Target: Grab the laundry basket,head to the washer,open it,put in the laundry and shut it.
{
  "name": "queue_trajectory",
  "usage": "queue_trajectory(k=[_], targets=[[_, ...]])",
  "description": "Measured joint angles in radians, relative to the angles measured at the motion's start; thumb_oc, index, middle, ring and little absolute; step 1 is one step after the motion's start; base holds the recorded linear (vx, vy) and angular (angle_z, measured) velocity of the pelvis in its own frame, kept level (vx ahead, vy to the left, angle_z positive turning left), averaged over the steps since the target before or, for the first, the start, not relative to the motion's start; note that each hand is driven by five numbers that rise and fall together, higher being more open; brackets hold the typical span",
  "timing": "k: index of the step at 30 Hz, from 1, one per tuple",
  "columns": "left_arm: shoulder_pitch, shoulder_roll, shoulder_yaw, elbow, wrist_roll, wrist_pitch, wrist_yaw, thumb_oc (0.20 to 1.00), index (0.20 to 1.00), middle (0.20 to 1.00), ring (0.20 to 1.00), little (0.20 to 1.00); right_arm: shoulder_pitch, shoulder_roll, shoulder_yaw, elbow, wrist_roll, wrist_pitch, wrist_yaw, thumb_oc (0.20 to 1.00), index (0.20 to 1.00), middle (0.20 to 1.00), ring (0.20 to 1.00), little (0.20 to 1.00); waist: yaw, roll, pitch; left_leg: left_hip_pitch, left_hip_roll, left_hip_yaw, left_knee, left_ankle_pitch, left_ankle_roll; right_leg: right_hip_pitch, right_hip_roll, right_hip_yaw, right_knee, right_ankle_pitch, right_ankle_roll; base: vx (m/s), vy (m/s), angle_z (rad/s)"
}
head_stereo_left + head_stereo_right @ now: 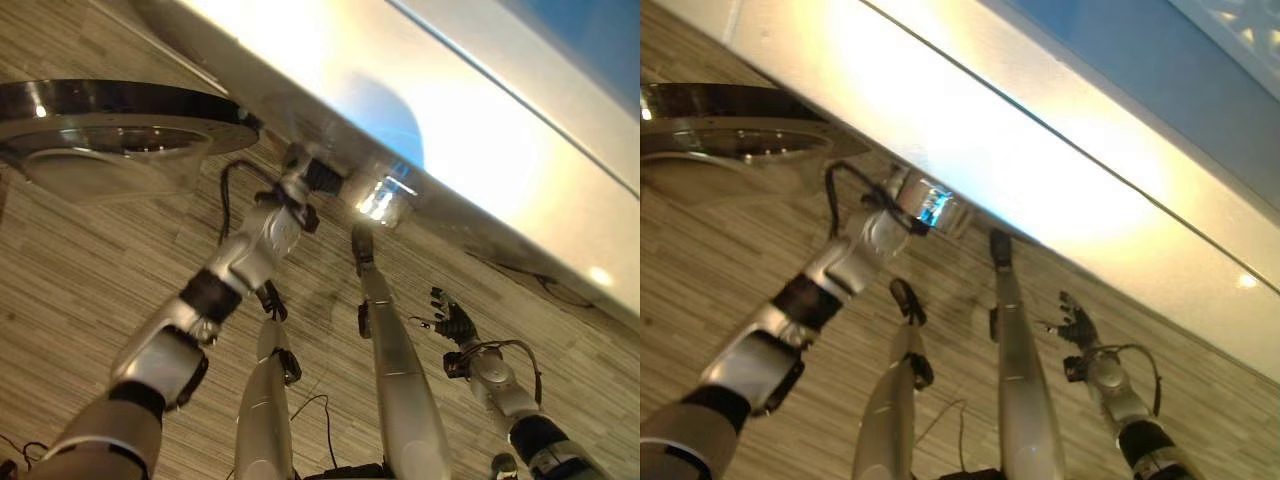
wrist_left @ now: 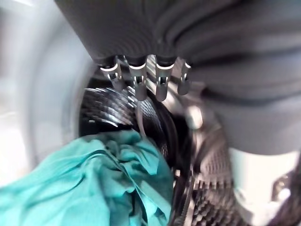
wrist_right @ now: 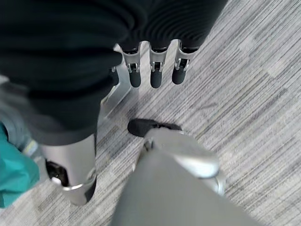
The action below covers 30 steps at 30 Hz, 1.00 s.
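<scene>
The washer [image 1: 430, 110] is a white body across the top of the eye views, and its round dark-rimmed door [image 1: 110, 120] hangs open at the left. My left arm reaches into the opening, the wrist cover [image 1: 320, 178] showing at the washer's edge. In the left wrist view my left hand [image 2: 138, 84] is open with straight fingers inside the metal drum [image 2: 117, 113]. Teal laundry [image 2: 94, 179] lies in the drum below the fingers, apart from them. My right hand [image 1: 452, 318] hangs open at the lower right, holding nothing, fingers [image 3: 155, 77] relaxed above the floor.
Grey striped carpet [image 1: 80, 270] spreads under the open door and both arms. More teal cloth [image 3: 14, 174] shows at the edge of the right wrist view. A blue wall [image 1: 590, 40] rises behind the washer.
</scene>
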Motion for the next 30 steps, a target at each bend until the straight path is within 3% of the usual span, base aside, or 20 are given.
queue_trajectory(k=[3,8,10,11,12,15,16,22,23,30], targets=[[0.174,0.025,0.049,-0.119,-0.057,-0.026,-0.002,1.0,1.0,1.0,1.0,1.0,0.001,0.019,-0.001,0.013,-0.019,0.001,-0.003,1.0,1.0,1.0,1.0,1.0,0.006,0.003,-0.002,0.001,0.002,-0.005,0.001,0.0,0.0,0.0,-0.003,-0.01,0.014,-0.009,-0.005,0.0,0.021,0.1],[0.52,0.084,0.135,-0.226,-0.189,-0.08,-0.061,1.0,1.0,1.0,1.0,1.0,-0.072,0.056,-0.031,0.16,-0.025,0.016,-0.025,1.0,1.0,1.0,1.0,1.0,0.065,0.015,-0.01,0.018,-0.007,-0.038,0.004,0.003,-0.002,0.029,-0.016,-0.037,0.037,-0.024,-0.003,0.0,0.018,0.14],[0.575,0.131,0.126,-0.236,-0.19,-0.092,-0.082,1.0,1.0,1.0,1.0,1.0,-0.118,0.054,-0.038,0.233,-0.025,0.029,-0.027,1.0,1.0,1.0,1.0,1.0,0.073,0.016,-0.014,0.024,-0.003,-0.049,0.004,0.002,-0.003,0.039,-0.018,-0.044,0.042,-0.04,0.005,-0.02,0.046,0.19],[0.62,0.175,0.131,-0.241,-0.195,-0.093,-0.1,1.0,1.0,1.0,1.0,1.0,-0.173,0.048,-0.057,0.284,-0.025,0.033,-0.047,1.0,1.0,1.0,1.0,1.0,0.108,0.032,-0.024,0.024,-0.012,-0.062,0.004,0.003,-0.002,0.042,-0.029,-0.056,0.057,-0.051,0.001,-0.04,0.044,0.2],[0.643,0.203,0.131,-0.253,-0.215,-0.094,-0.113,1.0,1.0,1.0,1.0,1.0,-0.217,0.047,-0.073,0.336,-0.025,0.046,-0.053,1.0,1.0,1.0,1.0,1.0,0.118,0.032,-0.024,0.023,-0.013,-0.064,0.005,0.004,0.001,0.041,-0.033,-0.058,0.065,-0.055,0.004,-0.06,0.069,0.23],[0.705,0.224,0.146,-0.273,-0.228,-0.096,-0.127,1.0,1.0,1.0,1.0,1.0,-0.338,0.022,-0.084,0.412,-0.023,0.051,-0.075,1.0,1.0,1.0,1.0,1.0,0.139,0.057,-0.038,0.014,-0.022,-0.088,0.005,0.01,0.007,0.03,-0.046,-0.074,0.094,-0.073,0.002,-0.03,0.065,0.22],[0.729,0.237,0.143,-0.281,-0.228,-0.102,-0.134,1.0,1.0,1.0,1.0,1.0,-0.443,0.008,-0.122,0.485,-0.006,0.059,-0.093,1.0,1.0,1.0,1.0,1.0,0.165,0.066,-0.042,-0.004,-0.03,-0.092,0.011,0.011,0.007,0.009,-0.06,-0.074,0.121,-0.08,-0.003,-0.03,0.083,0.25],[0.692,0.222,0.132,-0.289,-0.228,-0.116,-0.136,1.0,1.0,1.0,1.0,1.0,-0.638,-0.042,-0.185,0.635,0.096,0.095,-0.117,1.0,1.0,1.0,1.0,1.0,0.236,0.115,-0.038,-0.092,-0.059,-0.126,0.031,0.035,0.0,-0.079,-0.101,-0.087,0.176,-0.092,-0.008,-0.02,0.08,0.24],[0.651,0.198,0.118,-0.29,-0.228,-0.124,-0.136,1.0,1.0,1.0,1.0,1.0,-0.676,-0.063,-0.18,0.658,0.12,0.1,-0.128,1.0,1.0,1.0,1.0,1.0,0.241,0.143,-0.026,-0.108,-0.07,-0.146,0.046,0.035,0.0,-0.082,-0.118,-0.095,0.188,-0.1,0.001,0.01,0.08,0.27],[0.588,0.191,0.049,-0.27,-0.228,-0.128,-0.138,1.0,1.0,1.0,1.0,1.0,-0.755,-0.05,-0.276,0.684,0.292,0.099,-0.135,1.0,1.0,1.0,1.0,1.0,0.285,0.162,-0.019,-0.125,-0.08,-0.156,0.056,0.035,0.002,-0.091,-0.131,-0.104,0.198,-0.104,0.0,0.02,0.08,0.07]])
